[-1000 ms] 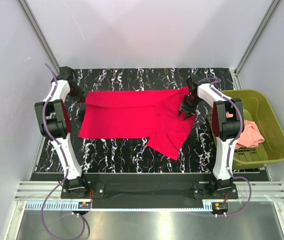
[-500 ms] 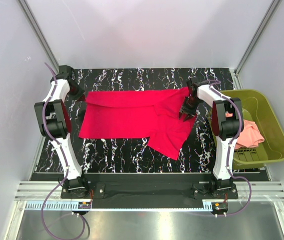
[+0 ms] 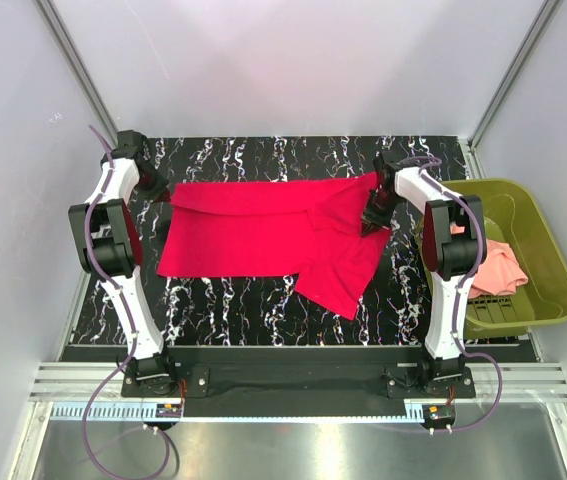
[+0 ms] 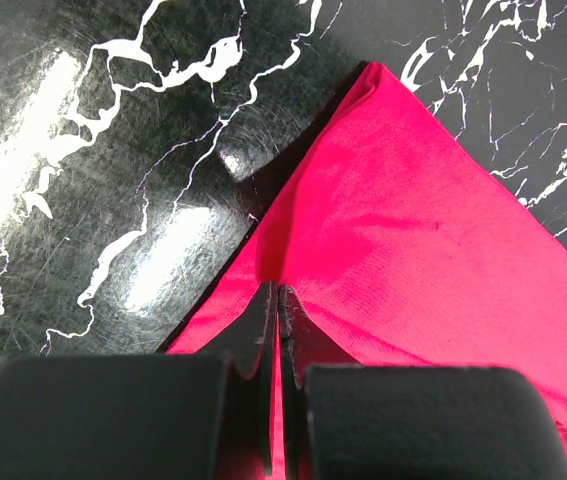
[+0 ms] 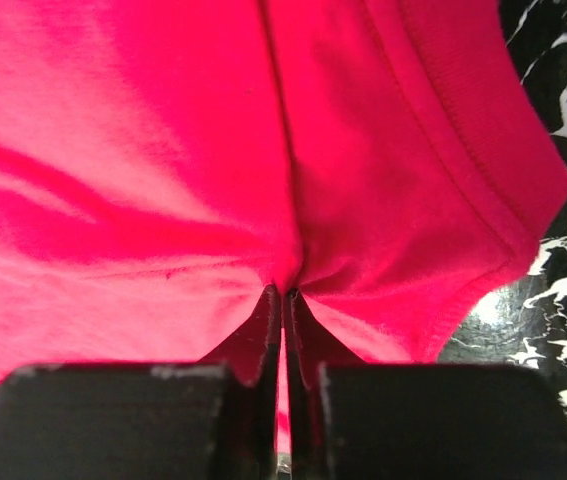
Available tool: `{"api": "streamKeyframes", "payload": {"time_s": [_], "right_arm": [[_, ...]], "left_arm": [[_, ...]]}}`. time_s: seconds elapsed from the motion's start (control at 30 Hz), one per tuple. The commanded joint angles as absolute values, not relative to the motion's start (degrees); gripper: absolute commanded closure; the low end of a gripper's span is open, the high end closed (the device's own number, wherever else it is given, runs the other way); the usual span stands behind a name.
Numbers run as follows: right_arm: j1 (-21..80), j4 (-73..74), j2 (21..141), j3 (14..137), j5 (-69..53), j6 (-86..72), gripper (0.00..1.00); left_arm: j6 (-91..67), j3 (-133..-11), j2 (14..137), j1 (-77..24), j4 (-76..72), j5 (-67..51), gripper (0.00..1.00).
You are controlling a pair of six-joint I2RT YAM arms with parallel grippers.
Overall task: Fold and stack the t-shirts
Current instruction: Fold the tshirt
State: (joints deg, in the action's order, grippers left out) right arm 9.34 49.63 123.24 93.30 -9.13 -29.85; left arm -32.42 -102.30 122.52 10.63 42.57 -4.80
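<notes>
The crimson red t-shirt (image 3: 263,235) lies spread across the black marbled table, with one part hanging toward the front right. My left gripper (image 3: 166,198) is shut on the shirt's far left corner; the left wrist view shows the red cloth (image 4: 413,220) pinched between the jaws (image 4: 277,292). My right gripper (image 3: 371,222) is shut on the shirt's right side; the right wrist view shows red cloth (image 5: 163,150) bunched at the closed tips (image 5: 284,293), with a hemmed edge to the right. The salmon-pink t-shirt (image 3: 498,265) lies crumpled in the basket.
The olive-green plastic basket (image 3: 548,255) stands at the table's right edge, beside the right arm. Grey walls with metal posts close in the back and sides. A black rail runs along the near edge (image 3: 283,375).
The right gripper has closed on the cloth, barely moving. The left gripper has stayed put.
</notes>
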Motion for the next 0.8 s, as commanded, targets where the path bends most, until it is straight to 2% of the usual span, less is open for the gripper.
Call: {"api": "streamKeyframes", "payload": {"time_s": [0.0, 0.33, 0.5, 0.73, 0.77], "right_arm": [[8.8, 51.1, 122.4, 97.4, -8.4, -29.2, 0.99], [7.7, 57.4, 119.0, 107.5, -8.9, -28.0, 1.0], [7.0, 57.2, 119.9, 106.8, -10.4, -27.5, 1.0], [7.0, 53.3, 121.8, 101.3, -12.2, -28.0, 0.89], [7.0, 53.4, 122.5, 101.3, -12.3, -27.6, 0.71]], "left_arm": [[-32.1, -104.0, 120.0, 10.9, 41.3, -6.2, 1.0], [-31.9, -103.4, 118.2, 10.9, 38.0, -10.0, 1.0], [-32.7, -103.2, 117.9, 10.9, 37.1, -10.4, 1.0], [-32.4, -101.3, 117.1, 10.9, 36.9, -9.7, 1.0], [-32.3, -101.2, 117.1, 10.9, 36.9, -9.5, 1.0]]}}
